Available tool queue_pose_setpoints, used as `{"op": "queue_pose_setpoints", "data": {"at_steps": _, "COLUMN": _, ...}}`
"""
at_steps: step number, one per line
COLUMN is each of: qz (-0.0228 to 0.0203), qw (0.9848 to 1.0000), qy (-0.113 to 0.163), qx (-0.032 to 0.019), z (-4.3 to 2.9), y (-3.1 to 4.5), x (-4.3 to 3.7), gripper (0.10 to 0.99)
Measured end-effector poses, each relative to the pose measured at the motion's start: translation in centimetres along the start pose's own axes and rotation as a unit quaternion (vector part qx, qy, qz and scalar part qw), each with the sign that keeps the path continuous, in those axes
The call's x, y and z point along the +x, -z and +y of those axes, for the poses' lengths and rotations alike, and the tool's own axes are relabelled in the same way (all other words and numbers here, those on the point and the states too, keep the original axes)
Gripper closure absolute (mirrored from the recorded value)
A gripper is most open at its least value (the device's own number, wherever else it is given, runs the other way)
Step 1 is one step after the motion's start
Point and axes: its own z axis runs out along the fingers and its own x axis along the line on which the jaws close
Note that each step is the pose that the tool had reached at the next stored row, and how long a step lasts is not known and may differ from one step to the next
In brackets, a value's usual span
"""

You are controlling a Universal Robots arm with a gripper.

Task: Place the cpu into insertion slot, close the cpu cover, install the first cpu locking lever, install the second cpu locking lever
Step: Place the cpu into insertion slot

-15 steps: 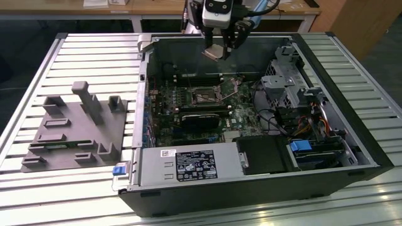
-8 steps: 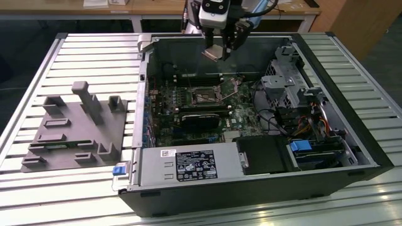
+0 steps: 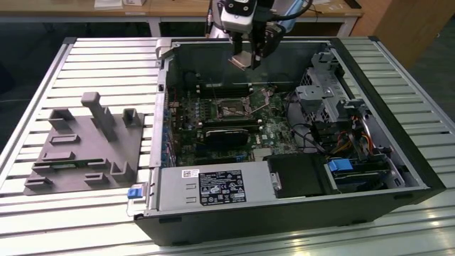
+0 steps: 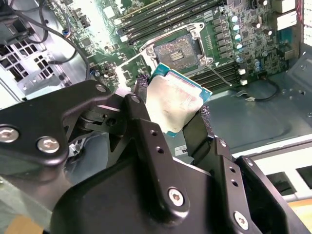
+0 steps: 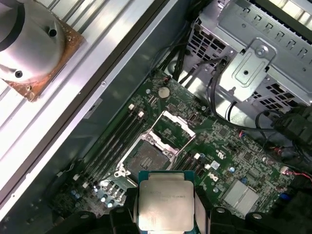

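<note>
Claw grips cpu above motherboard, its faint print illegible

Cannot see two cpu edges behind the fingers in the second wrist view. Cut off at the picture's edge in the first wrist view. Cannot resolve insertion slot detail in the exterior view.

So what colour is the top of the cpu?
Pale silvery-grey, with a teal border; the cpu shows best in the first wrist view.
</note>
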Motion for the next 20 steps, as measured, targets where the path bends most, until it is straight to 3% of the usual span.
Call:
{"op": "queue_pose_setpoints", "data": {"at_steps": 10, "qz": -0.0033, "qw": 0.9993, "qy": -0.037, "qx": -0.0007, "z": -0.07, "y": -0.13, "x": 0.04, "gripper": 0.545}}
{"op": "queue_pose_setpoints", "data": {"at_steps": 20, "qz": -0.0064, "qw": 0.9974, "qy": -0.072, "qx": -0.0014, "z": -0.16, "y": -0.26, "x": 0.1, "gripper": 0.545}}
